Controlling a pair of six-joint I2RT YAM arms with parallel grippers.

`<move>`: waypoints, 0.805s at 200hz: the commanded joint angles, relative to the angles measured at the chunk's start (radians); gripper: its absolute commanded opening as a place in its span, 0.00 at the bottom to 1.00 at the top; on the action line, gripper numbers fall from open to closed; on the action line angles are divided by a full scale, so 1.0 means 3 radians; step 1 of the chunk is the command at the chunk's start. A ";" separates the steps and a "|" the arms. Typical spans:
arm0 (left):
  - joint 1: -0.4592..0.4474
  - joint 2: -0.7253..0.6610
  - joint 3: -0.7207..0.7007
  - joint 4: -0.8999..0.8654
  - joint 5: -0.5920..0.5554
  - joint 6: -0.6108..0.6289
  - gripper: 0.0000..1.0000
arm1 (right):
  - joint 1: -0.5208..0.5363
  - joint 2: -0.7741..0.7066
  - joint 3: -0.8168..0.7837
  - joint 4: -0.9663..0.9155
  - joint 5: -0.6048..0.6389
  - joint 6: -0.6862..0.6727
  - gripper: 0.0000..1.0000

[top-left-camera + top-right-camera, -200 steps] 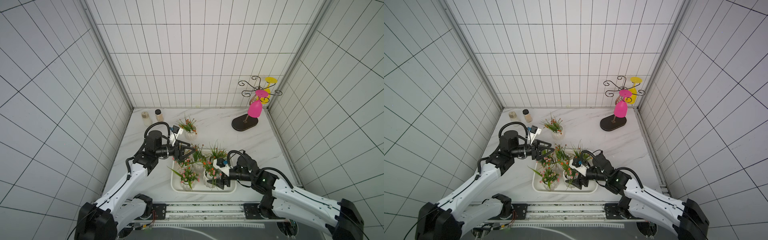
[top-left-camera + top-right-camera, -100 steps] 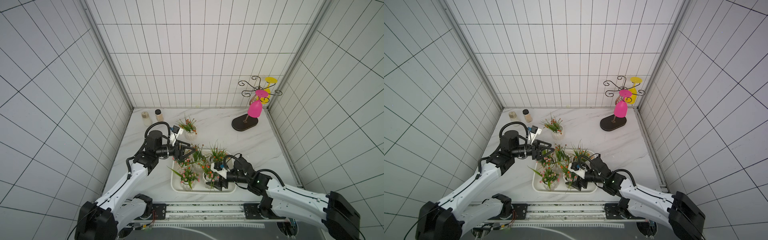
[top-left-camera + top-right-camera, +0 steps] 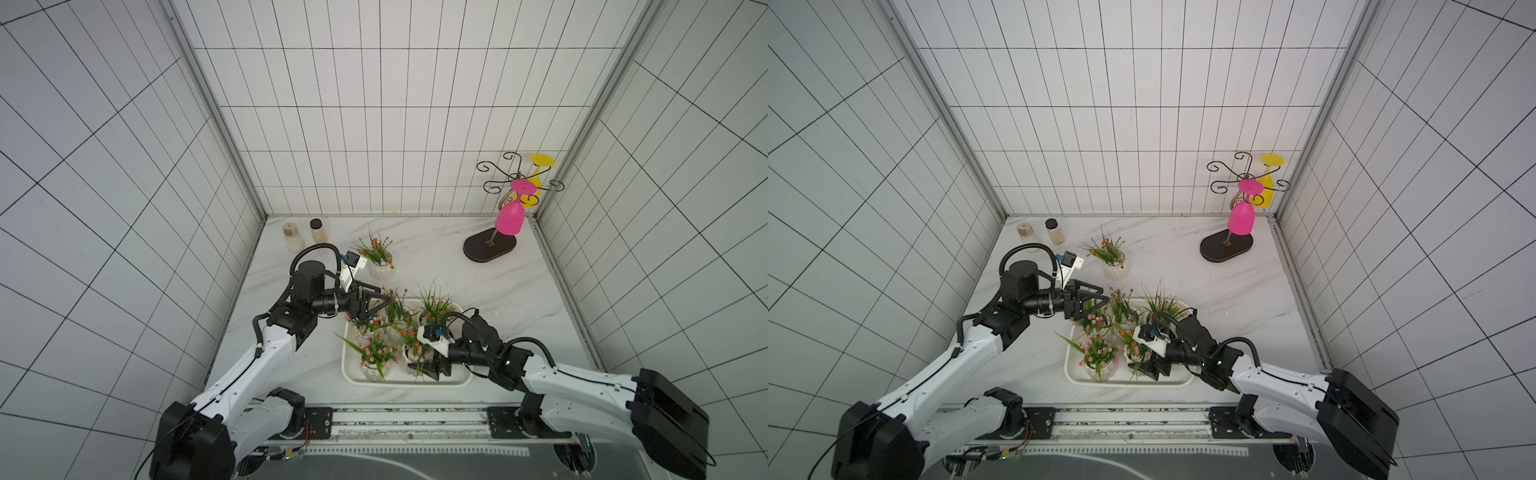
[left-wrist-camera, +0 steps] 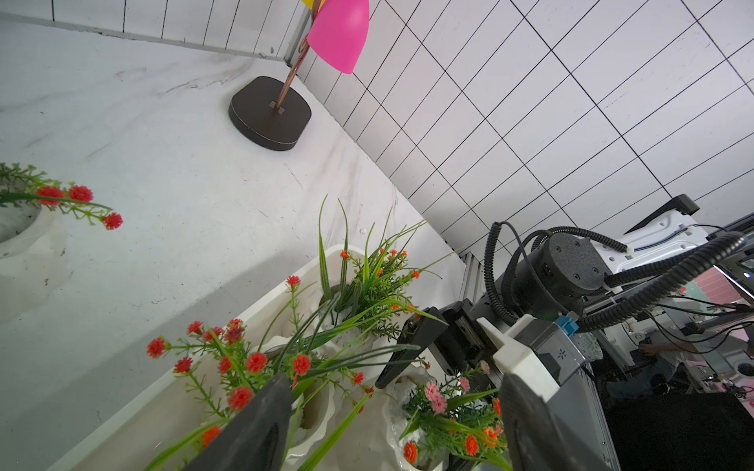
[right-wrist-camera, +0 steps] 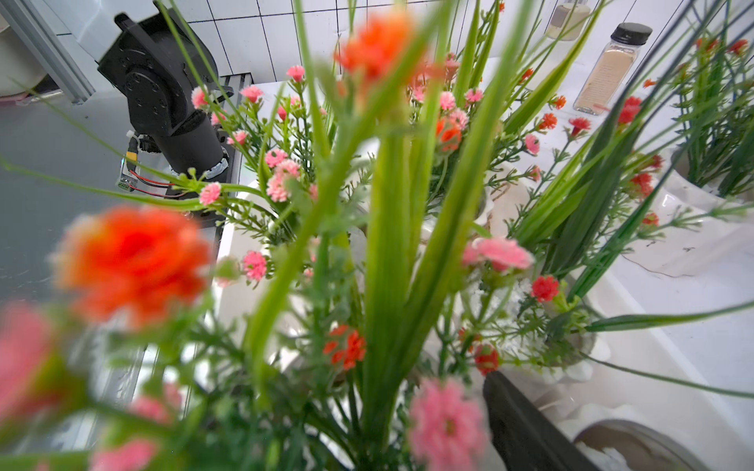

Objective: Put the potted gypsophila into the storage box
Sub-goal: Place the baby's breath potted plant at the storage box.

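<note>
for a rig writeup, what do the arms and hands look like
The left arm and right arm match: white shell links, black joints and black shoulder housings. A ribbed black cable loops over each wrist, beside a white camera bracket with a blue plug. The left hand and right hand each have two black wedge-shaped fingers.

Robot lab test cell, white gridded wall panels (image 3: pixel 374 124), marble-look tabletop (image 3: pixel 449 257), bimanual arms (image 3: pixel 266 353) on base rail (image 3: pixel 415 415).
</note>
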 commanded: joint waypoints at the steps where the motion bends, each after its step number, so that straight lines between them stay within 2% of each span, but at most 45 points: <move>1: -0.0016 0.0015 0.0056 -0.0019 -0.0018 0.0062 0.79 | 0.0042 0.0069 -0.0105 0.0411 -0.0024 -0.0039 0.70; 84: -0.0016 0.0027 0.0058 -0.0020 -0.0017 0.0056 0.79 | 0.0089 0.0479 -0.0064 0.0767 -0.0078 -0.0023 0.70; 161: -0.0016 0.0028 0.0065 -0.0021 -0.0025 0.0061 0.79 | 0.0111 0.0645 -0.0013 0.0835 -0.0110 -0.0064 0.71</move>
